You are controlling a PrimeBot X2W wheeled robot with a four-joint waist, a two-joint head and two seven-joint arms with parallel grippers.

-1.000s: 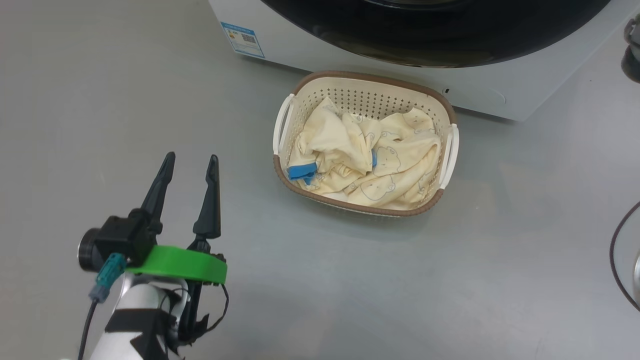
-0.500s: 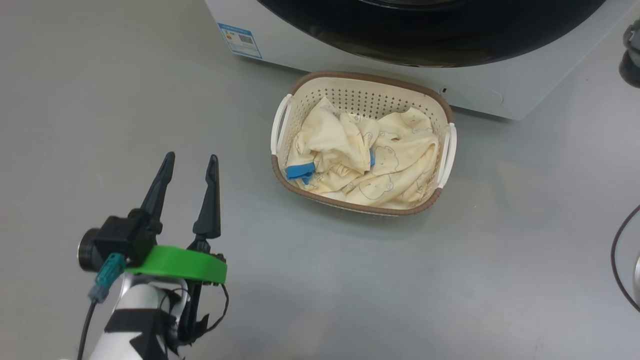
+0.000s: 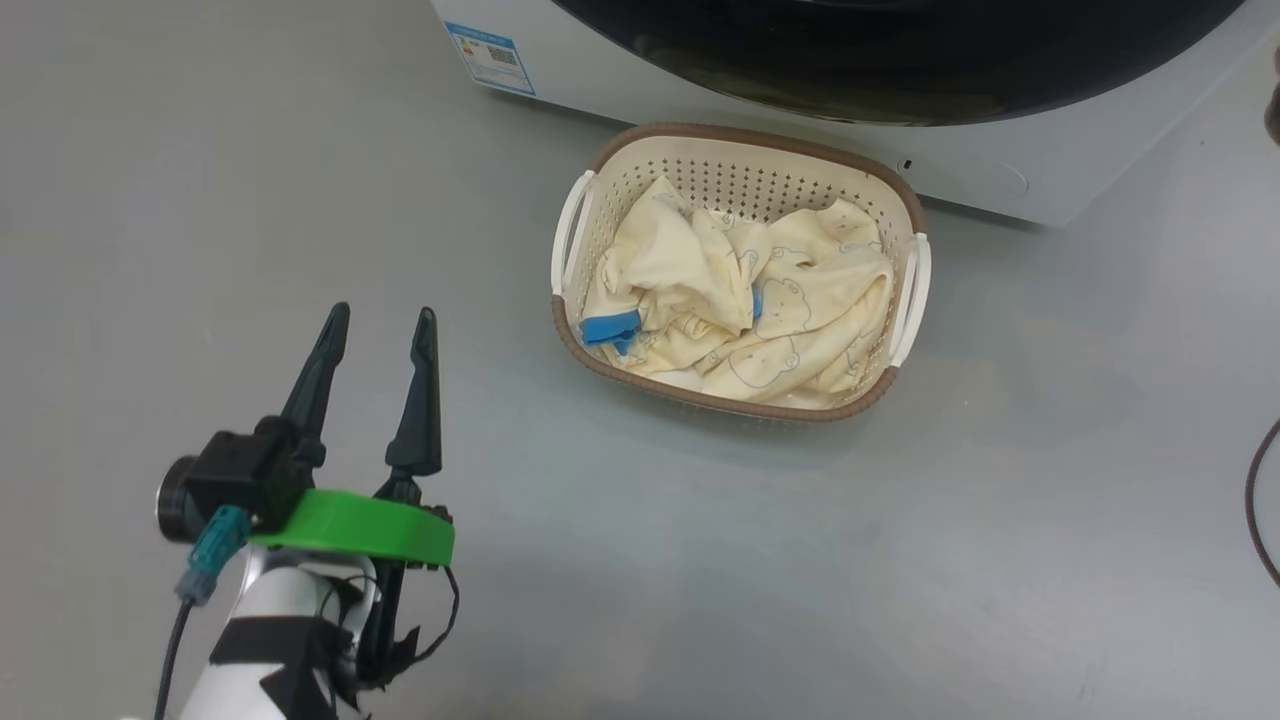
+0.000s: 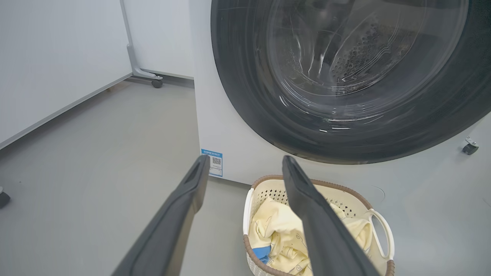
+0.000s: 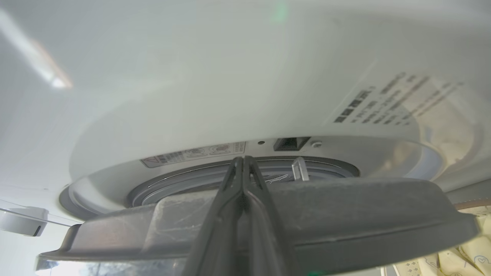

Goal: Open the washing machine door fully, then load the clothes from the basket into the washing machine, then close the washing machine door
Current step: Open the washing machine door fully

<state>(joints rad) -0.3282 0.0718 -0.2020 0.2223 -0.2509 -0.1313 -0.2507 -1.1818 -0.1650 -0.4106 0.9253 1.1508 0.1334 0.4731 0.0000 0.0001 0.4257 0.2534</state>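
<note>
Right gripper (image 5: 243, 160), jaws together, before the dark washing machine door (image 5: 345, 207); grey gasket (image 5: 168, 186) beyond.

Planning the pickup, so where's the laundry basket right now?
In the head view the basket sits on the floor near centre, just in front of the washing machine, with the left gripper to its left.

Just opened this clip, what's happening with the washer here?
The robot is working on the washing machine door: its right claw, shut, sits at the rim of the door, which stands ajar from the washing machine. The left claw hovers open over the floor, holding nothing. The clothes lie in the basket in front of the machine, not yet loaded.
</note>
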